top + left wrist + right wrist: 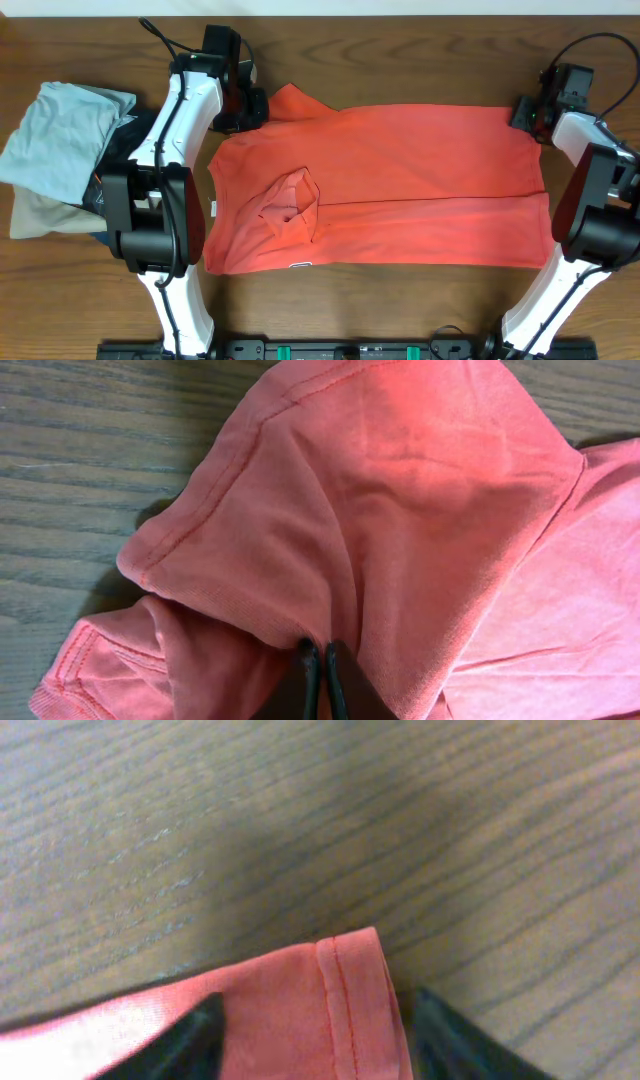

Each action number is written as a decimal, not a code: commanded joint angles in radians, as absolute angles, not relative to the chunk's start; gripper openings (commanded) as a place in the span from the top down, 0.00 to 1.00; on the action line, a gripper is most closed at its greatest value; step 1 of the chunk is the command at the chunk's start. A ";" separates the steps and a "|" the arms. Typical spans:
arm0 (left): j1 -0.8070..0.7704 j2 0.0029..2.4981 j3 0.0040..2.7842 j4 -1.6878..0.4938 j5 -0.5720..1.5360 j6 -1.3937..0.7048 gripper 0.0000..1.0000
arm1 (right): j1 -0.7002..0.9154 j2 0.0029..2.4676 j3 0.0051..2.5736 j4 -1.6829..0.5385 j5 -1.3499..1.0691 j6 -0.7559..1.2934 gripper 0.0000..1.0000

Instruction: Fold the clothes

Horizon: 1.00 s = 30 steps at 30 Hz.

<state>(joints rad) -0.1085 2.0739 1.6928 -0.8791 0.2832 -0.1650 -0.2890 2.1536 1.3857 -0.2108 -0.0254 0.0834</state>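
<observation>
Left claw half-hidden among T-shirt folds

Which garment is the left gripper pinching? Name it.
The orange T-shirt, spread across the table; the left gripper is shut on its sleeve fabric. The blue-grey shirt lies piled aside.

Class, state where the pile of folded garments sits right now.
In the overhead view, the pile of folded garments lies at the left edge of the table, just outside the left arm, which separates it from the spread red-orange T-shirt.
</observation>
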 commanded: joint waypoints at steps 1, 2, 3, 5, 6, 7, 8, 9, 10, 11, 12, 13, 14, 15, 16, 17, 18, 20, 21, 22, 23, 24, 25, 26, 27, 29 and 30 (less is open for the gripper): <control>-0.111 2.087 1.684 -0.881 0.287 -0.178 0.94 | -0.277 2.190 1.387 -0.201 -0.027 0.101 0.54; -0.111 2.087 1.684 -0.882 0.287 -0.178 0.94 | -0.277 2.190 1.387 -0.198 -0.027 0.107 0.56; -0.111 2.087 1.684 -0.882 0.287 -0.178 0.94 | -0.277 2.190 1.387 -0.197 -0.027 0.112 0.60; -0.111 2.087 1.683 -0.882 0.287 -0.178 0.94 | -0.277 2.190 1.387 -0.198 -0.027 0.112 0.75; -0.111 2.087 1.683 -0.882 0.287 -0.178 0.94 | -0.277 2.190 1.387 -0.199 -0.027 0.111 0.81; -0.111 2.087 1.683 -0.881 0.287 -0.178 0.94 | -0.277 2.190 1.387 -0.202 -0.027 0.111 0.89; -0.111 2.087 1.683 -0.881 0.287 -0.178 0.94 | -0.277 2.190 1.387 -0.206 -0.026 0.111 0.99; -0.111 2.087 1.683 -0.881 0.287 -0.178 0.94 | -0.278 2.190 1.387 -0.210 -0.026 0.111 0.99; -0.111 2.087 1.683 -0.881 0.287 -0.178 0.93 | -0.278 2.190 1.387 -0.215 -0.026 0.111 0.99; -0.111 2.087 1.683 -0.881 0.287 -0.178 0.94 | -0.278 2.190 1.387 -0.223 -0.025 0.111 0.99; -0.111 2.087 1.683 -0.881 0.287 -0.178 0.94 | -0.278 2.190 1.387 -0.229 -0.026 0.111 0.99; -0.111 2.087 1.683 -0.881 0.287 -0.178 0.94 | -0.278 2.189 1.387 -0.240 -0.026 0.111 0.99; -0.111 2.087 1.683 -0.881 0.287 -0.178 0.94 | -0.278 2.186 1.387 -0.254 -0.026 0.111 0.99; -0.110 2.087 1.683 -0.882 0.287 -0.178 0.93 | -0.279 2.182 1.387 -0.267 -0.025 0.111 0.99; -0.110 2.087 1.683 -0.882 0.287 -0.178 0.94 | -0.279 2.173 1.388 -0.284 -0.025 0.111 0.99; -0.110 2.086 1.683 -0.882 0.287 -0.178 0.94 | -0.280 2.162 1.388 -0.300 -0.025 0.111 0.99; -0.110 2.083 1.683 -0.881 0.287 -0.178 0.94 | -0.281 2.148 1.388 -0.314 -0.025 0.111 0.99; -0.106 2.072 1.688 -0.881 0.284 -0.176 0.94 | -0.284 2.109 1.388 -0.343 -0.022 0.111 0.99; -0.104 2.062 1.690 -0.882 0.282 -0.175 0.94 | -0.287 2.084 1.388 -0.358 -0.017 0.111 0.99; -0.101 2.048 1.690 -0.883 0.279 -0.173 0.94 | -0.289 2.061 1.388 -0.374 -0.010 0.111 0.99; -0.096 2.035 1.690 -0.886 0.276 -0.173 0.94 | -0.290 2.031 1.388 -0.393 0.006 0.111 0.99; -0.092 2.015 1.690 -0.890 0.276 -0.174 0.94 | -0.292 1.998 1.388 -0.416 0.029 0.111 0.99; -0.088 1.999 1.690 -0.897 0.276 -0.174 0.94 | -0.293 1.971 1.388 -0.437 0.043 0.111 0.99; -0.084 1.983 1.690 -0.905 0.276 -0.174 0.94 | -0.293 1.944 1.388 -0.464 0.049 0.111 0.99; -0.081 1.964 1.690 -0.916 0.276 -0.174 0.94 | -0.293 1.914 1.388 -0.498 0.049 0.111 0.99; -0.075 1.930 1.690 -0.949 0.276 -0.174 0.94 | -0.293 1.865 1.388 -0.569 0.064 0.110 0.99; -0.071 1.914 1.690 -0.976 0.276 -0.174 0.94 | -0.293 1.841 1.388 -0.617 0.082 0.110 0.99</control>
<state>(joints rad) -0.0860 1.9938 1.6920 -0.9428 0.2821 -0.1646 -0.2871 1.9236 1.3872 -0.5671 0.0257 0.1055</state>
